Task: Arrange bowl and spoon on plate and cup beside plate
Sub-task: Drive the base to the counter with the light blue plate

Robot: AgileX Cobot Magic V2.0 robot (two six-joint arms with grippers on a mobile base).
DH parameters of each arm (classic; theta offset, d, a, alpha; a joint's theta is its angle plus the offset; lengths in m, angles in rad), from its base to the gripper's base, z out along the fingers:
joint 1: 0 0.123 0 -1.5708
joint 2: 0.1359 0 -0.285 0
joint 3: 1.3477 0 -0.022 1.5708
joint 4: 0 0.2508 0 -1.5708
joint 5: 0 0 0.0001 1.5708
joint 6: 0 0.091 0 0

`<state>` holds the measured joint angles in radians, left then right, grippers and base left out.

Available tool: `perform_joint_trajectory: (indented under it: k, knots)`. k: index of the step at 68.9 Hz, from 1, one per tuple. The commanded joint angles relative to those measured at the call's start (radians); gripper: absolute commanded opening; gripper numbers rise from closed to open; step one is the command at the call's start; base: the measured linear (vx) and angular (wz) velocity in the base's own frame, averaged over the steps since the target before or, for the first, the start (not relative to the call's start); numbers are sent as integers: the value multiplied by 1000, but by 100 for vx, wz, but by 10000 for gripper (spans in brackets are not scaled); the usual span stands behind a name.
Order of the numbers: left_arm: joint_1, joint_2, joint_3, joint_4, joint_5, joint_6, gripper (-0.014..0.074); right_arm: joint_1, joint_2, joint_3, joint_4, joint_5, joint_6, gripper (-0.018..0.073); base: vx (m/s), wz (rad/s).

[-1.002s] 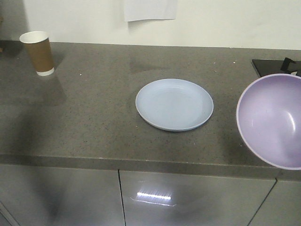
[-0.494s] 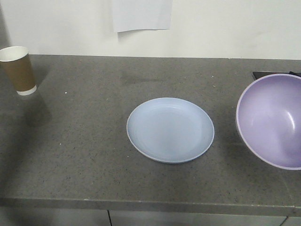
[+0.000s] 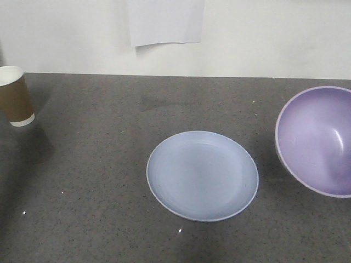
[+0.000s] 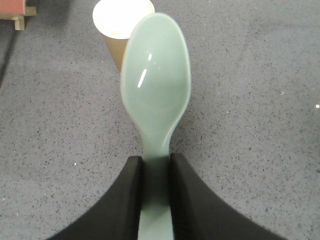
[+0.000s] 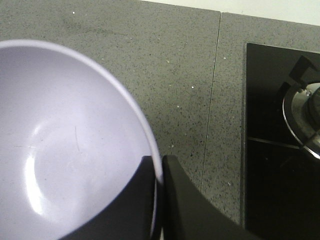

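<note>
Spoon (image 4: 156, 95) and bowl (image 3: 318, 139) in the grippers, cup (image 3: 15, 96) and plate (image 3: 202, 175) on the counter (image 3: 98, 164).
The cup stands upright at the plate's ten o'clock, well apart. The left gripper (image 4: 156, 162) is clenched on the spoon's handle, scoop pointing to twelve o'clock, towards the cup. At the plate's two o'clock the bowl hangs tilted, its rim pinched by the right gripper (image 5: 159, 165).

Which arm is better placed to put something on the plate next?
Right, probably: the right gripper grips the bowl by the rim beside the bare plate. The left gripper holds the spoon near the cup.
</note>
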<state>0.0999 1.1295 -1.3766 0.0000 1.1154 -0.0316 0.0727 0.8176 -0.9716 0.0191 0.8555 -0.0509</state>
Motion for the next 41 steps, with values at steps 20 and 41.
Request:
perform_joint_trajectory:
  k: [20,41]
  knots:
    - [-7,-16,-23,0,-51,3,-6,0,-8,-31,0,-69,2,-6,6,2]
    - [-7,-16,-23,0,-51,3,-6,0,-8,-31,0,-69,2,-6,1,0]
